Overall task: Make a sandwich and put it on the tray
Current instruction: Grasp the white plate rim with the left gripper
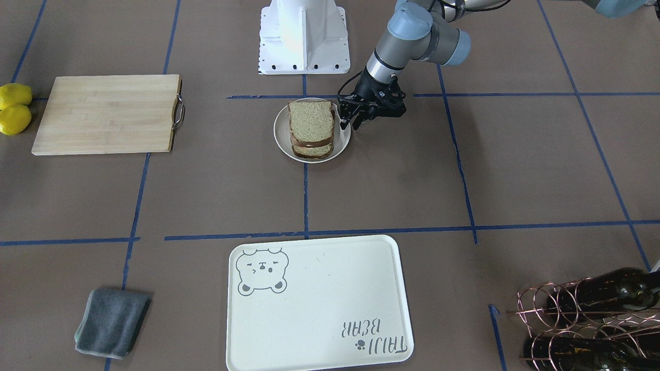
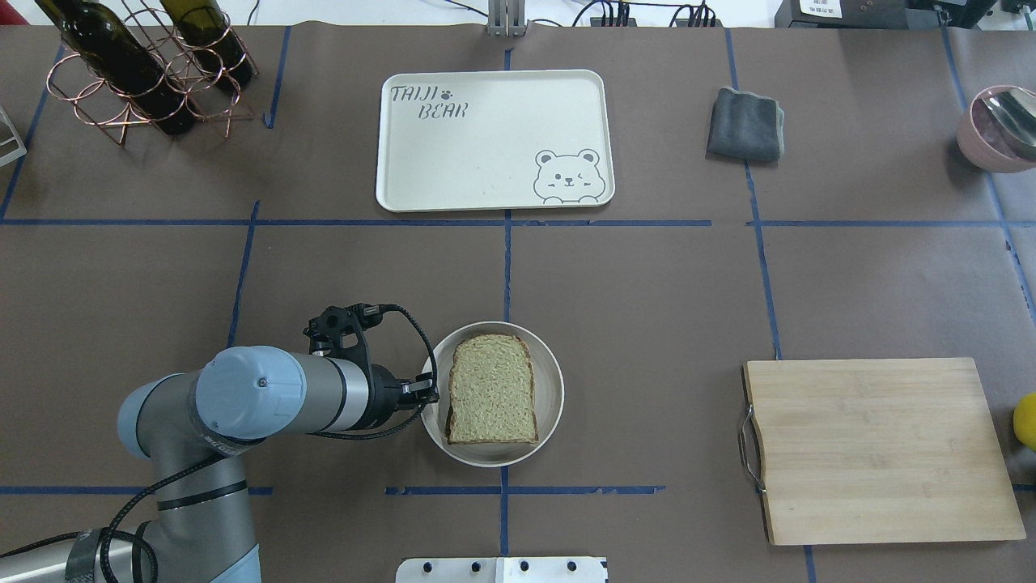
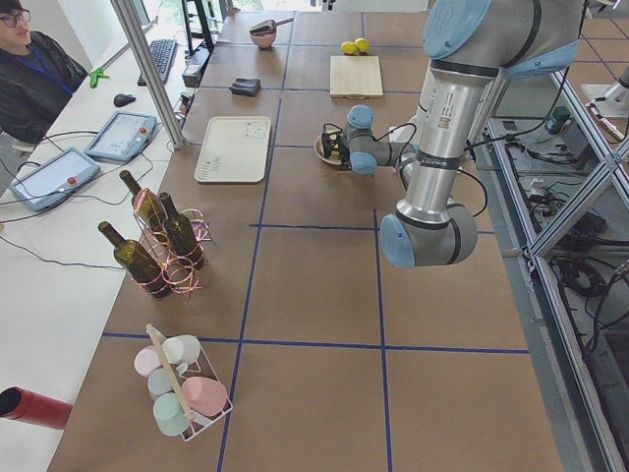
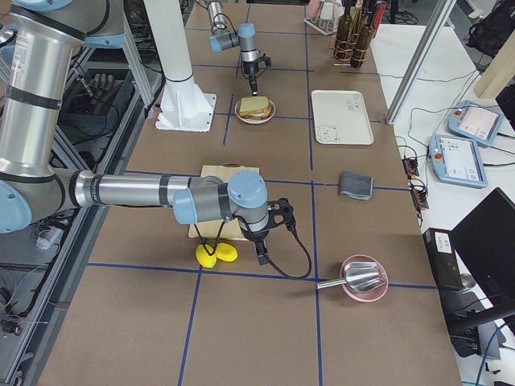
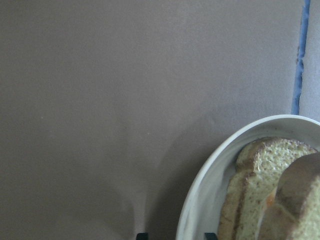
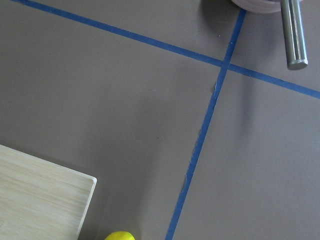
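The sandwich (image 1: 311,123), two tan speckled bread slices with dark crusts stacked one on the other, lies in a round white dish (image 1: 281,139) at the table's middle, near the robot base. It also shows in the overhead view (image 2: 491,389). The egg is hidden, apart from a faint orange edge between the slices in the left wrist view (image 5: 270,200). My left gripper (image 1: 349,119) is open and low, its jaws astride the dish rim (image 5: 200,200). The cream tray (image 1: 319,309) with the bear drawing lies bare on the far side. My right gripper (image 4: 262,256) hovers near the lemons; it is wide open.
A wooden cutting board (image 2: 878,449) lies on the robot's right, with two lemons (image 1: 14,108) beyond it. A grey cloth (image 2: 746,124) lies right of the tray. A copper wine rack with bottles (image 2: 146,73) stands far left. A pink bowl with a metal scoop (image 2: 999,129) is far right.
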You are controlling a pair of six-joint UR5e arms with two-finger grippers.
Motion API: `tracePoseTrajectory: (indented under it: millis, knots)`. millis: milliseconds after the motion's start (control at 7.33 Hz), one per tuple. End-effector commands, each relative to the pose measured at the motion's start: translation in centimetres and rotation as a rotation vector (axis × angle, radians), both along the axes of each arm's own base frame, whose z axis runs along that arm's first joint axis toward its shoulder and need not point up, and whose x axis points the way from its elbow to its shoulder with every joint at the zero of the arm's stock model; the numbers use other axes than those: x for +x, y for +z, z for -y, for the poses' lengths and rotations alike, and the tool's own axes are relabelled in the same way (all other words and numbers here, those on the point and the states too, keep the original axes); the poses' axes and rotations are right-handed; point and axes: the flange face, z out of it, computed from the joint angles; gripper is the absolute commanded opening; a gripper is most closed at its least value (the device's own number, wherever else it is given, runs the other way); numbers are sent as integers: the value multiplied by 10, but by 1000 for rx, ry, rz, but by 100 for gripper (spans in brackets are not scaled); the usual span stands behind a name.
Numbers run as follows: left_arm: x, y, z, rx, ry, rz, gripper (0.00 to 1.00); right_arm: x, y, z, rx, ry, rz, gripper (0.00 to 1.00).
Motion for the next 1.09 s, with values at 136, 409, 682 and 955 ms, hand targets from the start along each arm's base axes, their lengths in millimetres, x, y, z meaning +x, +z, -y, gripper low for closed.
tracePoseTrajectory:
  millis: [136, 409, 682, 955]
  knots:
    - [6, -1, -9, -1, 17, -1, 37, 0, 1, 0, -1, 0, 0, 100]
    - [7, -3, -10, 0, 19, -4, 14, 0, 1, 0, -1, 0, 0, 100]
    - [6, -4, -9, 1, 20, -7, 0, 0, 2, 0, -3, 0, 0, 100]
    - [0, -13, -11, 7, 29, -27, 0, 0, 1, 0, -1, 0, 0, 100]
